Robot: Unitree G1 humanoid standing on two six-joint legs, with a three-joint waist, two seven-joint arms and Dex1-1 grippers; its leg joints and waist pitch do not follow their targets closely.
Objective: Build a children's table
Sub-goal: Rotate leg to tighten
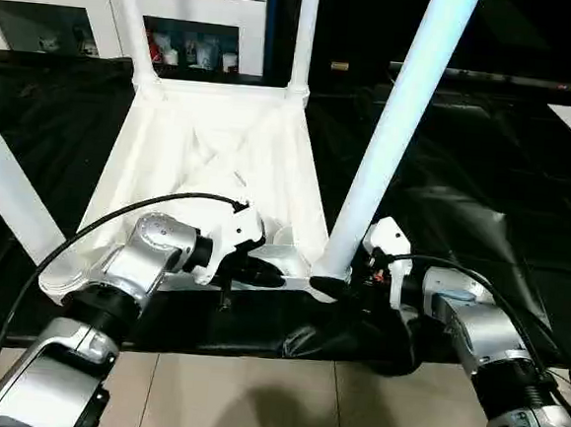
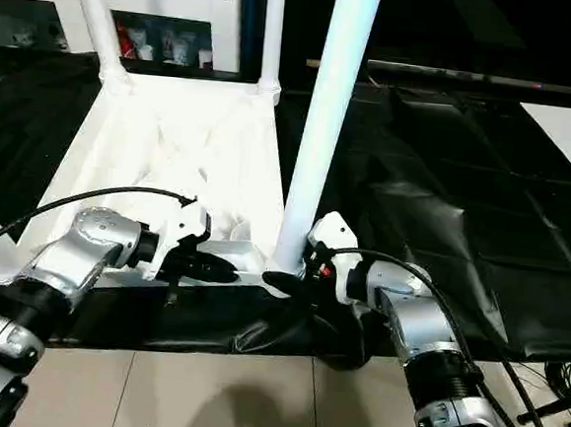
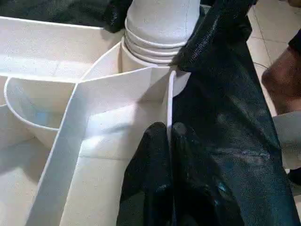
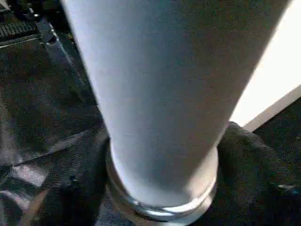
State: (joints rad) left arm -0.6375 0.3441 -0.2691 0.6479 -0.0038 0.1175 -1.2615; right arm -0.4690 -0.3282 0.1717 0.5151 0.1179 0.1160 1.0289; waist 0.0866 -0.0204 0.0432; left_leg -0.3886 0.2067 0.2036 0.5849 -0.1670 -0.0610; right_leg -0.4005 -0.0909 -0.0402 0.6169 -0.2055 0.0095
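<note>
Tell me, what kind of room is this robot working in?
Probably an indoor lab or demo room: a white cabinet with shelves at the back, a pale tiled floor, and a work surface draped in crinkled black plastic sheeting holding the upturned white plastic table.

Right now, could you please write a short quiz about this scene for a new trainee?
1. True or false: the table top lies with its ribbed side up.
2. How many white legs stand in corner sockets?
3. The left gripper is pinching: A) a leg, B) the top's near rim, C) the black sheet.

Key: 1 true; 2 four; 3 B.
</note>
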